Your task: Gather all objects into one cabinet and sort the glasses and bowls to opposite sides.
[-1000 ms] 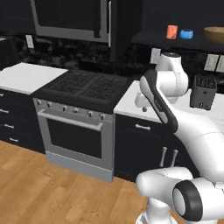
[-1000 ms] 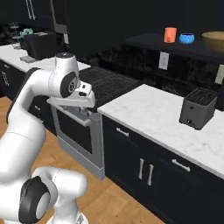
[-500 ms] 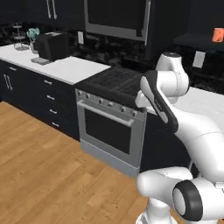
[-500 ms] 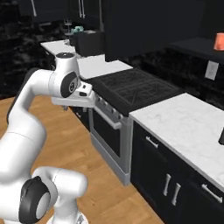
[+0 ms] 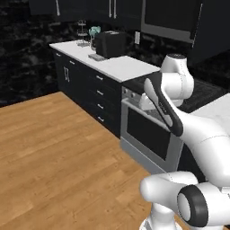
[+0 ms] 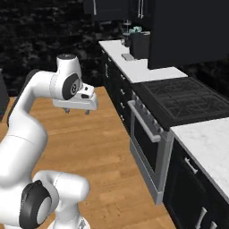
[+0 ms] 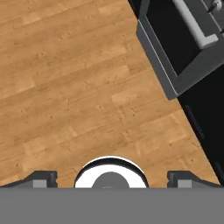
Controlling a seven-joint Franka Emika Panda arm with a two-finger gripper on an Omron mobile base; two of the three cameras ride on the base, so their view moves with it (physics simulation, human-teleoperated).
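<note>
Hand view looks down on the wooden floor (image 7: pixel 78 87) beside the oven (image 7: pixel 183 52). Gripper (image 7: pixel 112 178) fingers (image 7: pixel 41 178) stand wide apart, holding nothing.

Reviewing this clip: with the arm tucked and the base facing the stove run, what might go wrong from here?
1. The open gripper points down at the wooden floor, holding nothing, so no sorting can start from this pose.
2. The oven handle juts out beside the arm; driving closer might clip it.
3. The toaster and wire basket stand could be mistaken for the task's things.
</note>
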